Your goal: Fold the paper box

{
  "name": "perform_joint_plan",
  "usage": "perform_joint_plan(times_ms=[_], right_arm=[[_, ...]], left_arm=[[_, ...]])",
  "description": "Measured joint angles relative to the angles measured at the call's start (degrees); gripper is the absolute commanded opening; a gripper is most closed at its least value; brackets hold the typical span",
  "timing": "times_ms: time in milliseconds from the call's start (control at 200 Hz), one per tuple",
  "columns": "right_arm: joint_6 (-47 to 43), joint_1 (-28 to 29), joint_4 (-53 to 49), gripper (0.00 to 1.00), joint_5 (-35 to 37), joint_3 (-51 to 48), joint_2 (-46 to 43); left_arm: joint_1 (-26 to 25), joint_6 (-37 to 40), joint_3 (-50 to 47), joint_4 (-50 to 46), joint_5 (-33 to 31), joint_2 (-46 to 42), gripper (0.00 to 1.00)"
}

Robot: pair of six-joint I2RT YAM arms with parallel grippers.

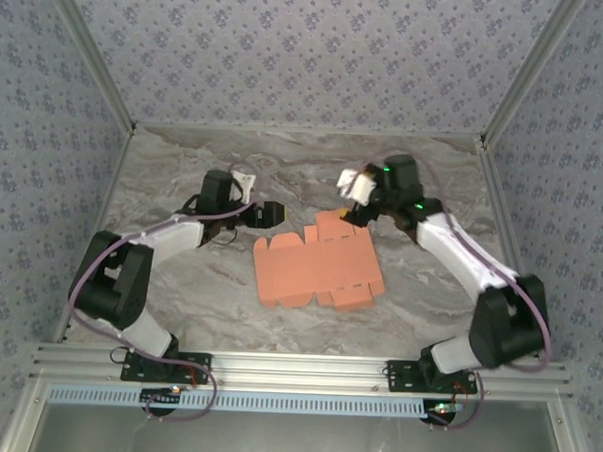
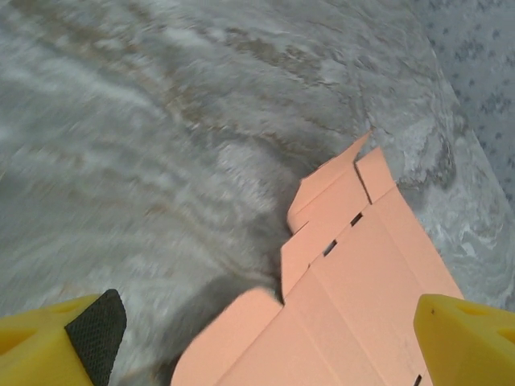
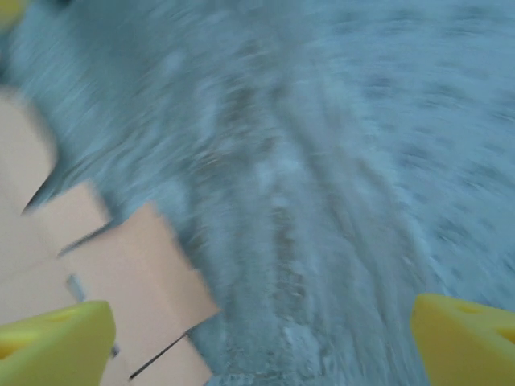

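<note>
Paper box [image 1: 318,270]: 1, flat; fingers [image 2: 463,342]: 2 pairs, spread.

We see our right gripper [image 3: 261,344] with its yellow fingertips [image 3: 56,338] spread wide at 7 and 5 o'clock, and between them part of the box and the grey marbled table [image 3: 338,161], smeared by blur. The paper box [image 3: 121,265], a flat salmon-orange sheet, lies from 9 to 7 o'clock, its flaps parted by dark slits. The 7 o'clock fingertip overlaps its edge; we cannot tell whether they touch.
</note>
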Motion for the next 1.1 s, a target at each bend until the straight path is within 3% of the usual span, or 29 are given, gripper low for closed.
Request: perform_joint_plan(times_ms=[105, 215, 405, 465, 575, 755, 834, 979, 1099], right_arm=[[21.2, -4.3, 6.3, 1.0, 5.7, -5.2, -8.2], [41.2, -7.8, 2.9, 1.0, 12.0, -6.0, -12.5], [59.9, -13.5, -3.3, 1.0, 11.9, -8.0, -16.3], [63.0, -14.3, -4.6, 1.0, 10.3, -9.3, -17.4], [66.5, -16.2, -6.5, 1.0, 6.8, -10.2, -18.3], [68.6, -18.6, -8.4, 1.0, 1.4, -10.2, -18.9], [68.9, -19.2, -8.5, 1.0, -0.9, -10.2, -18.9], [69.8, -19.3, -8.3, 1.0, -3.6, -10.3, -18.9], [70.4, -19.4, -8.0, 1.0, -5.0, -10.3, -18.9]], left_arm=[[-1.7, 4.7, 7.8, -0.4, 1.5, 5.8, 0.92], [-3.5, 13.1, 15.7, -2.2, 5.0, 12.1, 0.91], [-9.2, 29.1, 33.7, -15.7, 5.7, 24.4, 0.9], [-10.4, 32.2, 40.0, -19.7, 5.5, 28.5, 0.87], [-10.8, 36.2, 49.7, -27.2, 6.1, 35.3, 0.71], [-10.9, 41.4, 57.5, -37.9, 8.8, 41.9, 0.69], [-11.3, 42.5, 57.5, -40.8, 9.4, 42.9, 0.51], [-11.8, 43.4, 59.7, -44.3, 10.4, 44.7, 0.33], [-11.9, 44.3, 60.6, -45.4, 10.8, 44.7, 0.08]])
